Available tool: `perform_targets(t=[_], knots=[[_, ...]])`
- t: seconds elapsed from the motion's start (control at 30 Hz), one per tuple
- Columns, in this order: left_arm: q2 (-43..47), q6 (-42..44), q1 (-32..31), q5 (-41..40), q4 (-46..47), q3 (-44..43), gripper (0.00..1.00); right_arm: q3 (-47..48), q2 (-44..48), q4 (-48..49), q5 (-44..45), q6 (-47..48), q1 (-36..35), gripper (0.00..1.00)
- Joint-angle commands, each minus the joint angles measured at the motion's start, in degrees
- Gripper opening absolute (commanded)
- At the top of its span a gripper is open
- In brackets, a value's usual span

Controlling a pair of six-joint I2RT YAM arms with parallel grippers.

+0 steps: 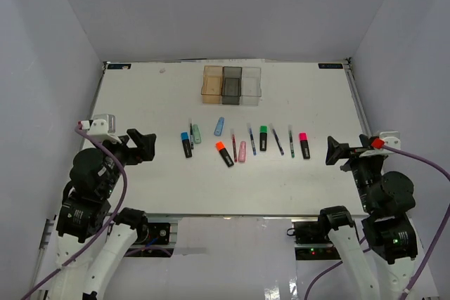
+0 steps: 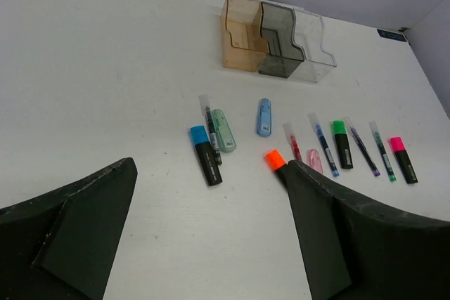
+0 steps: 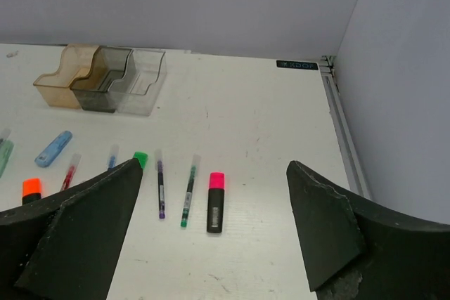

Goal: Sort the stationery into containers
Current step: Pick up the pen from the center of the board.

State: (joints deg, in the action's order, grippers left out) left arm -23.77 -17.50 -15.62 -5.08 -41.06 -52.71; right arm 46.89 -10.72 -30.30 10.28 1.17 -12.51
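Observation:
The stationery lies in a loose row across the middle of the white table (image 1: 140, 103). From left to right I see a blue-capped black highlighter (image 1: 186, 144), a mint highlighter (image 1: 197, 133), a pale blue highlighter (image 1: 219, 126), an orange-capped one (image 1: 224, 153), a pink pastel one (image 1: 242, 151), a green-capped one (image 1: 264, 138), thin pens, and a pink-capped highlighter (image 1: 304, 145). The containers (image 1: 232, 82) stand joined at the back: amber (image 2: 242, 33), smoky grey (image 2: 280, 40), clear (image 2: 314, 48). My left gripper (image 1: 146, 147) hovers open left of the row. My right gripper (image 1: 332, 151) hovers open to its right. Neither holds anything.
A raised rail (image 1: 358, 110) runs along the table's right edge. White enclosure walls close in on both sides and the back. Bare table surface lies between each gripper and the row, and in front of it.

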Motion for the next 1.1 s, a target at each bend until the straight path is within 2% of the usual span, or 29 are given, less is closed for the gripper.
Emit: perform_targets(t=[0.0, 0.07, 0.27, 0.5, 0.57, 0.63, 0.77, 0.93, 1.0, 1.03, 1.07], knots=[[-0.93, -1.22, -0.2, 0.42, 1.95, 1.9, 0.98, -0.84, -3.94, 0.42, -1.58, -1.6, -0.41, 0.9], [-1.8, -1.84, -0.2, 0.6, 2.82, 2.96, 0.98, -1.19, -5.88, -0.36, -1.75, -5.36, -0.32, 0.9], [-6.89, -4.3, -0.2, 3.58, 6.6, 5.77, 0.98, -2.33, -16.25, 0.15, -9.49, -6.97, -0.41, 0.9], [-17.86, -3.78, -0.2, 4.99, 13.02, 3.93, 0.98, -0.31, -34.15, 1.91, 2.98, -13.29, -0.41, 0.9], [-19.82, -3.25, -0.2, 2.81, 14.68, 3.66, 0.98, -1.53, -38.04, 3.93, 6.31, -14.09, -0.23, 0.9], [-21.66, -2.98, -0.2, 0.17, 17.57, 4.54, 0.98, -2.59, -44.01, 5.6, 6.59, -14.53, 0.03, 0.9], [-24.13, -2.02, -0.12, 0.33, 19.96, 6.91, 0.98, -4.0, -53.6, 10.07, 4.49, -15.06, 1.09, 0.91], [-24.48, -0.87, 0.41, -0.89, 19.88, 10.69, 0.98, -5.59, -62.13, 14.48, 4.83, -15.14, 2.49, 1.0], [-23.87, -1.31, 0.41, -1.34, 19.79, 11.13, 0.98, -5.94, -64.67, 16.49, 4.4, -15.32, 2.76, 0.93], [-23.69, -1.4, 0.41, -1.16, 19.88, 11.31, 0.98, -6.46, -65.3, 17.38, 4.13, -15.49, 2.93, 0.86], [-23.69, -1.49, 0.41, -0.98, 19.79, 11.31, 0.98, -6.64, -66.78, 18.17, 3.35, -15.58, 3.02, 0.85]])
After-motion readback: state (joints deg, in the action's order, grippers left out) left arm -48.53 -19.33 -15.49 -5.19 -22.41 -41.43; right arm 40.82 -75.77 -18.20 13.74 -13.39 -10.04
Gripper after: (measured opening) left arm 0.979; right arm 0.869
